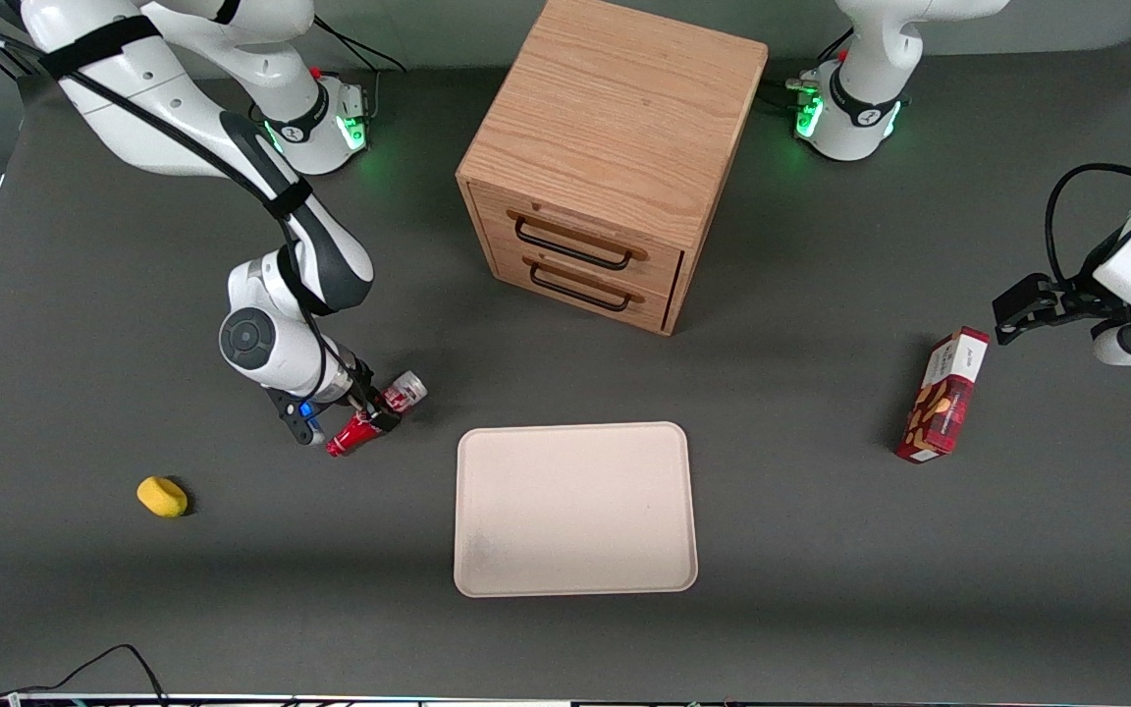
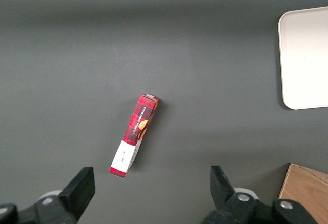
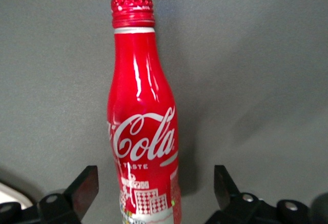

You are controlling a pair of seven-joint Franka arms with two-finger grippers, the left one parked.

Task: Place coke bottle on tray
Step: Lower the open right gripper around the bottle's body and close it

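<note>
Here the coke bottle lies on its side on the dark table, in the left half of the front view, a little below the middle height. Its silver base end points toward the wooden drawer cabinet and its red neck points toward the lower left. The pincer of the right arm is low over the middle of the bottle. In the right wrist view the bottle stands between the two black fingers, which are set apart with a gap on each side, not touching it. The tray lies flat in the lower centre of the front view, near the bottle but apart from it. A yellow lemon lies at lower left, and a red snack box at the right, well apart from the tray.
</note>
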